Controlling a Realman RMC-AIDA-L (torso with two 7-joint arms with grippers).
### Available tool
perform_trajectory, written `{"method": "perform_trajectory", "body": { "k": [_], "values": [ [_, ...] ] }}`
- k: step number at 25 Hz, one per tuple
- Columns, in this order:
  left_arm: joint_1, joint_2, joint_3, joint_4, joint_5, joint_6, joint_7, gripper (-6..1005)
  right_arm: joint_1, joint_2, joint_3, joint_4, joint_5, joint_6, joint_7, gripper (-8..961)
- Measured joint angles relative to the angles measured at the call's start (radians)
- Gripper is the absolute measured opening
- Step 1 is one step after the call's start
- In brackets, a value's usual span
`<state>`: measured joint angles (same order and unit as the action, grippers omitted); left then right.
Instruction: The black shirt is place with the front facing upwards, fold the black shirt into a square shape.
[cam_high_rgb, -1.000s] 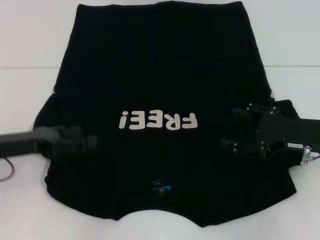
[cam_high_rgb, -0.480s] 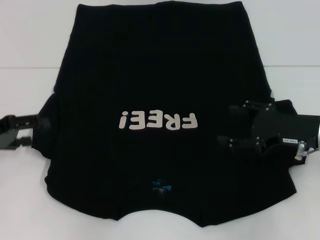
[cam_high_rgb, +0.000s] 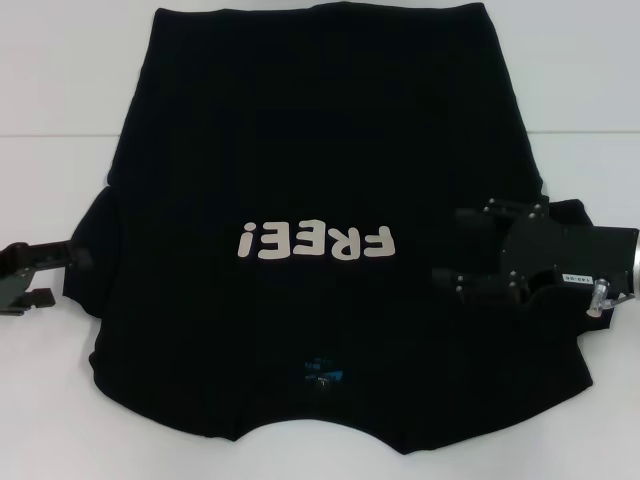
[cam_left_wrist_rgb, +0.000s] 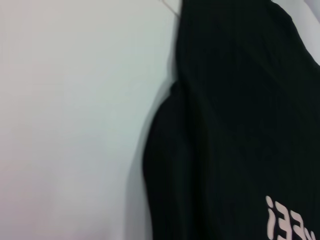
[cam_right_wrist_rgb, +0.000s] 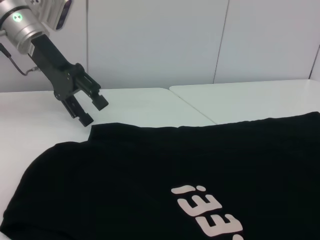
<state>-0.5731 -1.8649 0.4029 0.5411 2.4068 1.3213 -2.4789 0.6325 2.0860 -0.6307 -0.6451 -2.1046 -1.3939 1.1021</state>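
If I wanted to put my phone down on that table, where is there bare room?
Bare white table lies far-left of the black shirt, and again far-right, beyond its hem corner. The near-left strip is taken by the left gripper, jaws open, beside the sleeve. The right gripper, jaws open, hovers over the shirt's right side.

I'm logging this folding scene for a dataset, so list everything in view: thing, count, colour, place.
black shirt: one, black with cream "FREE!" lettering, spread flat front-up across the table, blue neck label nearest the robot.
table: one, white, beneath the shirt.
left gripper: one, black, open, over the table just off the shirt's left sleeve.
right gripper: one, black, open, above the shirt's right side beside the lettering.
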Motion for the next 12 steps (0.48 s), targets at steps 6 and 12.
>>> {"method": "perform_trajectory", "body": {
  "k": [6,12],
  "values": [
    [-0.015,-0.007,0.006,-0.029,0.001,-0.036,-0.003,933,-0.001,0.0,0.0,0.002,0.001,0.0,0.0,885],
    [-0.02,-0.012,0.01,-0.046,0.002,-0.086,-0.004,932,-0.002,0.0,0.0,0.001,0.004,-0.007,0.001,884]
  ]
}}
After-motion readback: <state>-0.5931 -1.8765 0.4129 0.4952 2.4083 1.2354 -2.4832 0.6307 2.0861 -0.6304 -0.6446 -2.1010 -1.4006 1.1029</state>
